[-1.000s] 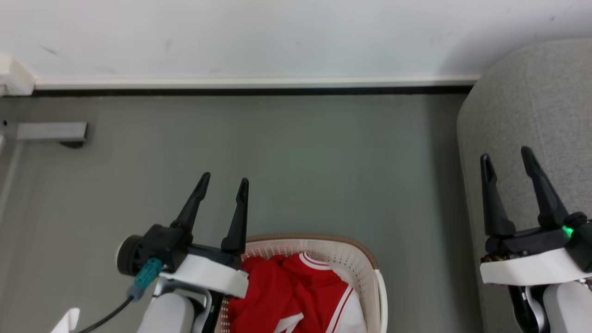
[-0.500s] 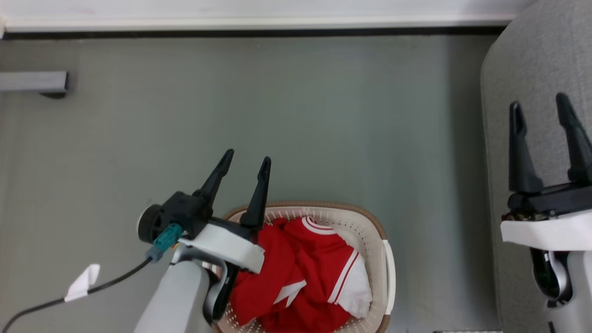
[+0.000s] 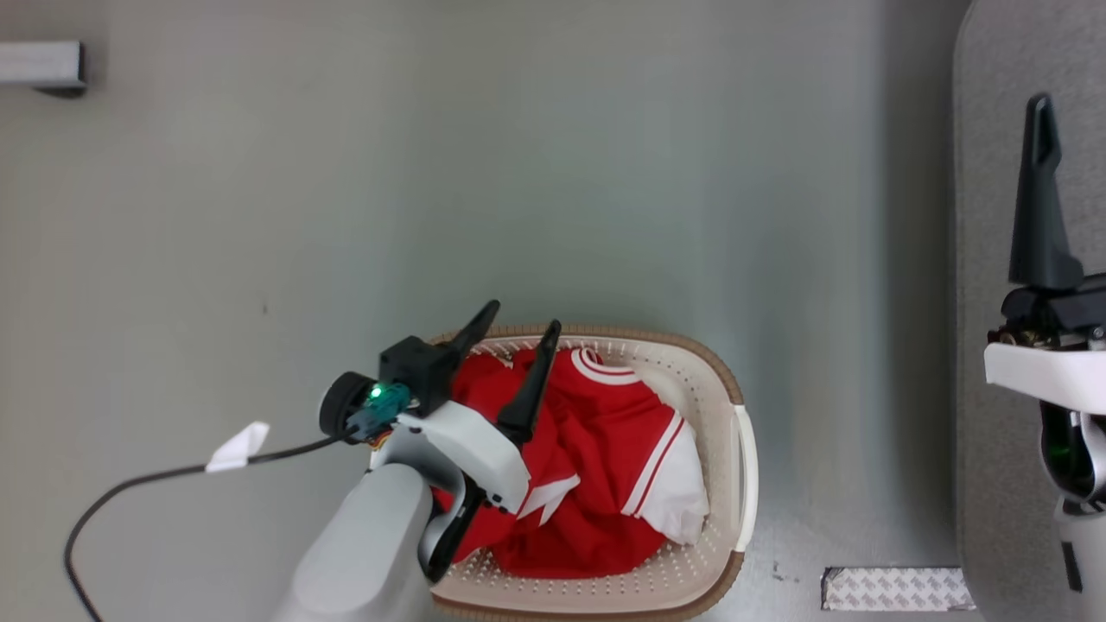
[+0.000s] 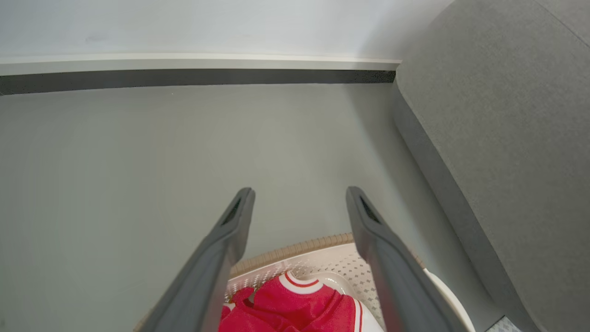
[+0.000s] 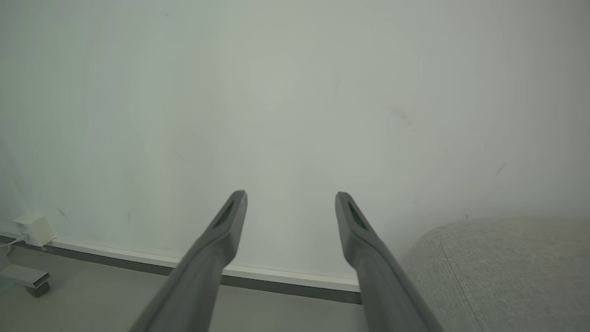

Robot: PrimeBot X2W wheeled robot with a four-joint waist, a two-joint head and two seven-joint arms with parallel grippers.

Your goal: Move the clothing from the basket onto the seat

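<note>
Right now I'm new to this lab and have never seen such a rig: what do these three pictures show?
This is a wheeled robot with two arms, each ending in two long dark fingers. One picture looks down from its head; the others look along each wrist's fingers. On the grey floor stands a cream-white perforated plastic basket with a tan rim, holding a crumpled bright red fabric garment with white stripes. The left gripper hovers open over the basket, holding nothing. The right gripper, open and empty too, is beside the light grey upholstered sofa.
</note>
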